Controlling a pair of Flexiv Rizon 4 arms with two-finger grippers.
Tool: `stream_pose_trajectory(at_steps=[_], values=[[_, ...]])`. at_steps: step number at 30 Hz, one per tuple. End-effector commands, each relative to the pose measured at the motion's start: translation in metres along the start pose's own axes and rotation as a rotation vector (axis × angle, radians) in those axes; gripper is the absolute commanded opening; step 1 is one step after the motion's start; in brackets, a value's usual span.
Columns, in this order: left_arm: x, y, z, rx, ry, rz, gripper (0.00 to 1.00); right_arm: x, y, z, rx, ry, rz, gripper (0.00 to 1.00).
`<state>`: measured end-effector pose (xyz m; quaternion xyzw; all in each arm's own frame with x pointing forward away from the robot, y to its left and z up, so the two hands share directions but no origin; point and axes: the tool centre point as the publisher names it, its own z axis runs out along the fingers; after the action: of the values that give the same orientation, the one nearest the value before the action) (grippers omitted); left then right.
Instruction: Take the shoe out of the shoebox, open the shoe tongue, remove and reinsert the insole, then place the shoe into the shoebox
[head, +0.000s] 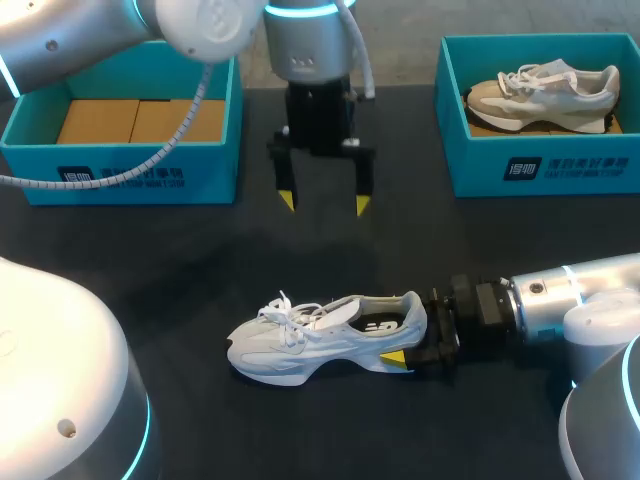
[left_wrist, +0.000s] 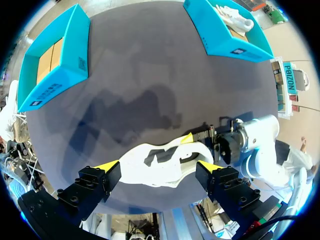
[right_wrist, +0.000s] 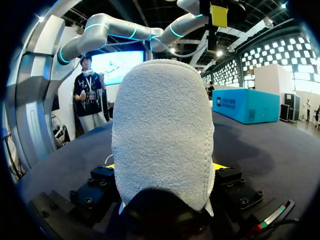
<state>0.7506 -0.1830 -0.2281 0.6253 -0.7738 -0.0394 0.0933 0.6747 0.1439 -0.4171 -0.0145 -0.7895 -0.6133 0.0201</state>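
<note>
**Right fingers on the heel, left hanging free**

My left arm (head: 80, 40) comes in from the far left corner and reaches to the middle of the table. Its wrist is turned straight down, so my left gripper (head: 324, 203) hangs above the surface, well clear of everything. My right arm (head: 590, 290) lies low and nearly level, coming in from the right side, with my right gripper (head: 412, 335) pointing toward the middle.

The table (head: 180, 290) is dark and matte.

Two teal boxes stand along its far edge, well apart. The left box (head: 120, 170) shows only cardboard (head: 140, 120) at its bottom. The right box (head: 540, 165) holds a beige shoe (head: 545, 95) lying on its side.

The white shoe (head: 320, 335) is out of the boxes. It stands upright on its sole on the near middle of the table, toe to my left, laces tied, heel toward my right wrist. It sits nearer to me than my left gripper. From my left wrist it shows below and between those fingers, not touched by them.

My left fingers are spread wide and hold nothing. My right fingers are clamped on the shoe's heel. From my right wrist the heel fills the gap, with a yellow tip at each side. From above the far finger is hidden behind the shoe, so its contact is likely rather than plain.
</note>
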Motion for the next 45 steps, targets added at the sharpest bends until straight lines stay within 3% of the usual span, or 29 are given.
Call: stream_pose_trajectory(at_steps=[1,11,28,36,45], values=[[0.014,0.009,0.012,-0.007,-0.018,-0.011,1.0,-0.001,-0.001,0.001,0.002,-0.002,0.0,0.0],[0.033,0.032,0.043,-0.043,-0.034,-0.033,1.0,-0.001,-0.001,0.001,0.002,-0.002,0.0,0.0],[0.031,0.036,0.043,-0.025,-0.055,-0.069,1.0,-0.001,-0.001,0.001,0.002,-0.002,0.0,0.0],[0.038,0.057,0.07,-0.041,-0.068,-0.21,1.0,-0.001,-0.001,0.001,0.002,-0.002,0.0,0.0],[0.033,0.067,0.08,-0.054,-0.041,-0.304,1.0,-0.001,-0.001,0.001,0.002,-0.002,0.0,0.0]])
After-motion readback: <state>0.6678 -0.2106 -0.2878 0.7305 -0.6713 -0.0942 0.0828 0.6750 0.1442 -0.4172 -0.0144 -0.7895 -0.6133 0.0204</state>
